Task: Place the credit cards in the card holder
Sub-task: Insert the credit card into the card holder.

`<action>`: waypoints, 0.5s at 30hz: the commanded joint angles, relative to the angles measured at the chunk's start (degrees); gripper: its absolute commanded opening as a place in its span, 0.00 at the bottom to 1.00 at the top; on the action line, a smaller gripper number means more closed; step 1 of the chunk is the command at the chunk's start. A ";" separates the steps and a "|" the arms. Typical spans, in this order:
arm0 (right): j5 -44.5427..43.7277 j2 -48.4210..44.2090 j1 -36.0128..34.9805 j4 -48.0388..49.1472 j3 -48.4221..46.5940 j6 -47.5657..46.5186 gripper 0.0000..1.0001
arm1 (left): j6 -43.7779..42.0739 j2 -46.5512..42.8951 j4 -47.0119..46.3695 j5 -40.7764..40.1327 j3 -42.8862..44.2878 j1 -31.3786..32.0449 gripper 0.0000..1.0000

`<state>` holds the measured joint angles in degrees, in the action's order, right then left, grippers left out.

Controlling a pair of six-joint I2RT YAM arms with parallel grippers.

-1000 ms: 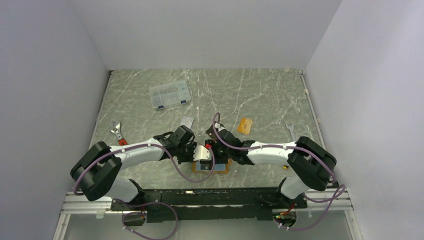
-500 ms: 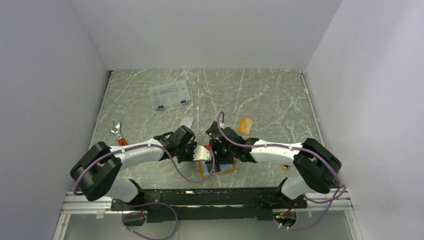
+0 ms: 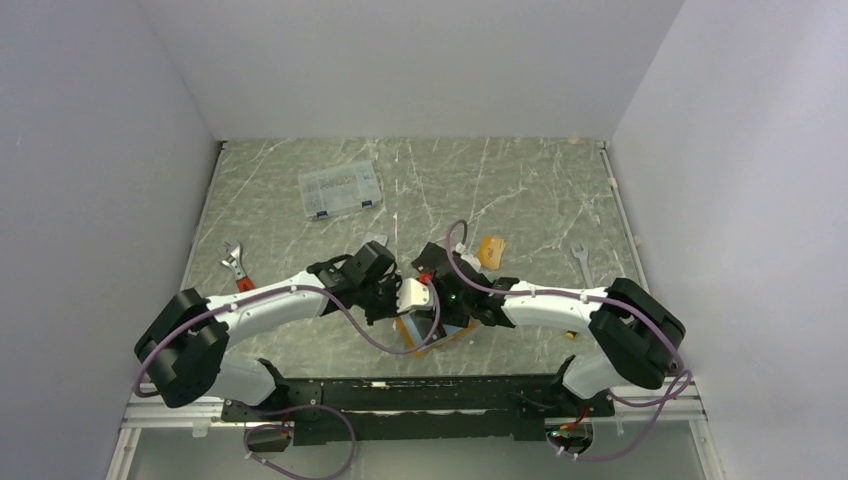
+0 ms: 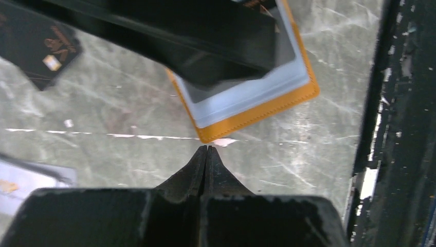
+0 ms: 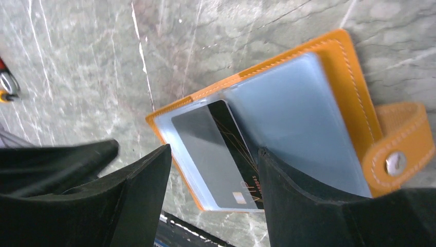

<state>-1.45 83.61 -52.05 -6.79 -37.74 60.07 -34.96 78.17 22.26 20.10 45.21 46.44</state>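
Card holder point(image 5: 293, 113), black card point(image 5: 216, 159) half-covered

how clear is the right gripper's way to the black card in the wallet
Likely yes: the right gripper hangs open over the wallet, the black card right under its jaws, nothing in between.

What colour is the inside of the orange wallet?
Pale blue-grey inside the card holder, best seen from the right wrist view.
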 commanded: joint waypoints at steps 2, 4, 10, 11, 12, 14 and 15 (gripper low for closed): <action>-9.13 -0.78 0.10 -5.34 0.79 5.64 0.66 | 5.13 1.46 -2.33 0.30 -2.02 3.80 0.02; -9.32 -1.69 0.09 -5.13 1.46 6.29 0.66 | 4.98 1.54 -2.46 0.18 -1.86 4.75 0.02; -8.46 -6.01 0.02 -5.04 3.26 5.79 0.67 | 4.72 2.15 -2.21 -1.20 -1.70 8.94 0.01; -8.13 -6.72 0.12 -4.61 3.72 5.61 0.67 | 4.64 2.50 -2.20 -1.93 -1.72 9.76 0.01; -7.82 -7.27 0.15 -4.25 4.08 5.57 0.67 | 4.44 2.59 -2.42 -2.71 -1.78 10.58 0.01; -7.29 -8.06 0.18 -4.05 4.09 4.92 0.65 | 4.08 2.83 -2.86 -4.18 -1.75 11.44 0.00; -7.36 -8.35 0.19 -4.28 3.78 4.45 0.63 | 4.15 3.00 -2.86 -4.74 -1.38 11.69 0.00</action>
<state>-7.88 77.45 -52.05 -10.07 -34.04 65.14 -30.83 80.66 21.37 17.91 43.20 56.58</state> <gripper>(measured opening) 0.657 0.012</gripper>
